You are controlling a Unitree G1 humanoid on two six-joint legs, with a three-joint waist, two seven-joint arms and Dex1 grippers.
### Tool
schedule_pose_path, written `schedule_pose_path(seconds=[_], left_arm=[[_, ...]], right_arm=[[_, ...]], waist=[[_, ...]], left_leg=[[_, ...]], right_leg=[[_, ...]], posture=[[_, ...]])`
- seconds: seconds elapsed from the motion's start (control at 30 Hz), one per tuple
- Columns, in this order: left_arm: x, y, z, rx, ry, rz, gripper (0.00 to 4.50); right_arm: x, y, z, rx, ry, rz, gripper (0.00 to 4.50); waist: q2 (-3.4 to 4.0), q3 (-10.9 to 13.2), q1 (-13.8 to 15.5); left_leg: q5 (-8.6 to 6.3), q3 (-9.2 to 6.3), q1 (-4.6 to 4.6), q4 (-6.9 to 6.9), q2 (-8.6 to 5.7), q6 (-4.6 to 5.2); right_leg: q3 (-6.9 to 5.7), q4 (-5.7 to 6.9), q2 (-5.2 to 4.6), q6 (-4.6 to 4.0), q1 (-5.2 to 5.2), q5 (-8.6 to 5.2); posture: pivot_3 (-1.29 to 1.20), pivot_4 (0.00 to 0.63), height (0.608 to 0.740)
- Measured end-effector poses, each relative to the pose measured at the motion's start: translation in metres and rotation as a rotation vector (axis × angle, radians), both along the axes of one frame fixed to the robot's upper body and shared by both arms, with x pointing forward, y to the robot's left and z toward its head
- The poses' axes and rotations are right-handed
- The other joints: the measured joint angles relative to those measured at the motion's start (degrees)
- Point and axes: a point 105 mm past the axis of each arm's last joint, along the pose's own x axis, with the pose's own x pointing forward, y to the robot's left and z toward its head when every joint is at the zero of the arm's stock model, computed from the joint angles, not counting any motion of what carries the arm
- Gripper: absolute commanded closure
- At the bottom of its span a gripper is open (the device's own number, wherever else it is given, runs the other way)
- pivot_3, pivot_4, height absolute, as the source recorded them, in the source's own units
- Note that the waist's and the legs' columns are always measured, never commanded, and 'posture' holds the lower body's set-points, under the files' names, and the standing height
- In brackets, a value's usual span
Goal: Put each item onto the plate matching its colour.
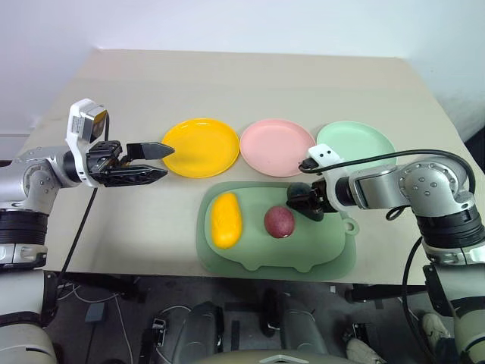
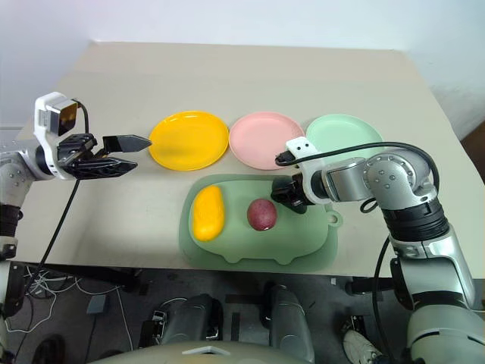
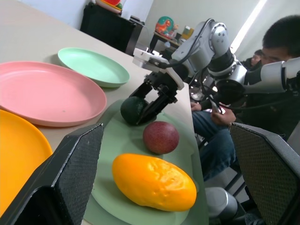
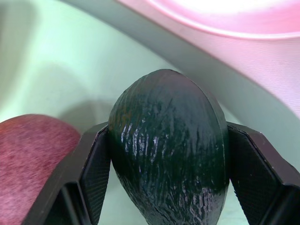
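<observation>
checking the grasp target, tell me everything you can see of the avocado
The avocado is small, dark green, glossy, with a finely ridged, wrinkled skin and an oval body tapering at one end. It sits on the pale green pig-shaped board, next to the round red-purple fruit and near the pink plate. The right end effector has a black finger against each of its sides. It is not on the light green plate.
</observation>
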Motion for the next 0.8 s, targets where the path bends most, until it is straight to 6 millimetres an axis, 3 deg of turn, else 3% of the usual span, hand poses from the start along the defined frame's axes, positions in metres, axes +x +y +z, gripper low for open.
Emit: schedule_pose_path(seconds=[0.23,0.43,0.63,0.8], left_arm=[[0.001,0.000,0.000,-0.003,-0.002,0.000,0.00],[0.001,-0.002,-0.001,-0.009,-0.002,-0.005,0.00],[0.001,-0.002,-0.001,-0.010,0.001,-0.007,0.00],[0.000,-0.002,0.000,-0.006,0.003,-0.006,0.00]], right_arm=[[0.018,-0.019,0.039,0.000,-0.089,-0.066,1.29],[0.061,-0.069,0.071,-0.054,-0.282,-0.288,1.29],[0.097,-0.092,0.067,-0.064,-0.413,-0.371,1.29],[0.106,-0.092,0.049,-0.036,-0.390,-0.370,1.29]], waist=[[0.01,0.0,0.0],[0.01,0.0,-0.2],[0.03,0.0,-1.0],[0.05,0.0,-1.4]], left_leg=[[0.00,0.00,0.00,-0.02,-0.01,0.00],[0.00,0.06,0.00,-0.05,-0.04,0.01],[0.00,0.12,-0.03,-0.08,-0.04,0.00],[0.06,0.14,-0.10,-0.08,-0.02,-0.10]], right_leg=[[0.02,0.01,0.00,0.00,-0.02,0.00],[0.02,-0.02,0.01,0.00,-0.02,-0.01],[0.05,0.01,0.02,0.00,-0.07,0.00],[0.04,0.08,0.02,0.00,-0.12,0.00]], posture=[[0.00,0.150,0.740],[0.00,0.150,0.740],[0.00,0.150,0.740],[0.00,0.150,0.740]])
